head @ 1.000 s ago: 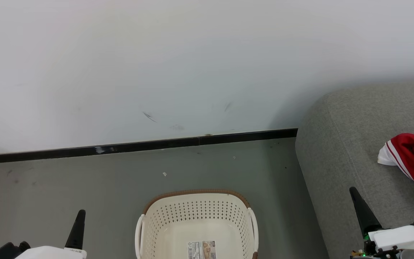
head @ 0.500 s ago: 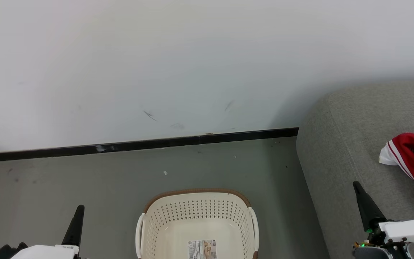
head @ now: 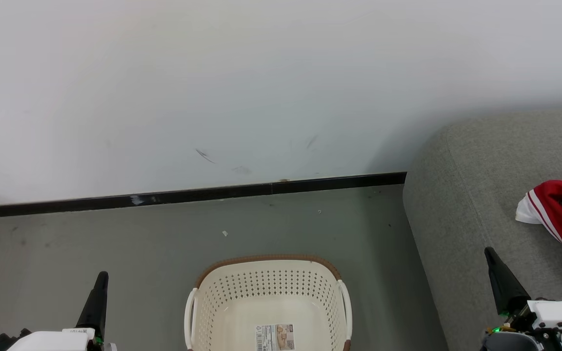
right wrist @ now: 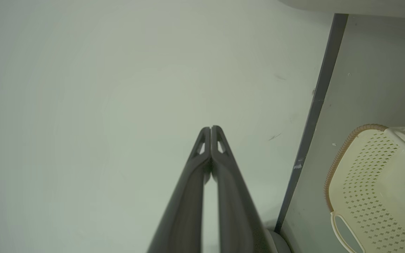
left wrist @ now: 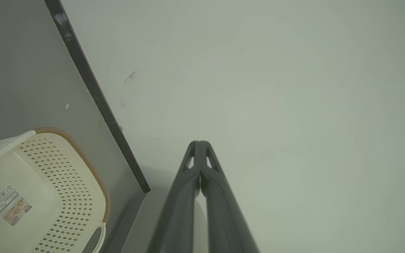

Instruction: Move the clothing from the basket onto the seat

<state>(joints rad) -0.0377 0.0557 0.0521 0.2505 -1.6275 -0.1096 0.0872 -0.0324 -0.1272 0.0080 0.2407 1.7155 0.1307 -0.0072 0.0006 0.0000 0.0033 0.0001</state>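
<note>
Grey floor [head: 115, 243] spreads around the basket [head: 269, 287], smooth and matt, with a few pale specks and dark scuffs beyond the basket's far rim. Behind the basket a black skirting strip [head: 188, 196] runs along the foot of a plain white wall [head: 212, 73], which carries a couple of thin dark marks above the strip.

The basket stands on the floor. It is cream with perforated sides, a brown band on its far rim and a white handle at either side. Its bottom shows bare plastic with a printed label [head: 274, 337] on it.

To the basket's right, with a strip of floor between them, is the seat [head: 461, 204], a grey fabric cushion. The skirting strip passes out of sight at its rounded corner. The clothing [head: 561, 209] lies on the seat, well to the right of the basket: crumpled red fabric with white stripe trim and a white edge, cut off by the picture's border.

The left gripper [left wrist: 199, 143] is left of the basket, above the floor, its two dark fingers pressed together at the tips. The right gripper [right wrist: 211, 127] is right of the basket, over the near part of the seat. Its fingers are likewise closed tip to tip, holding nothing and apart from the clothing.
</note>
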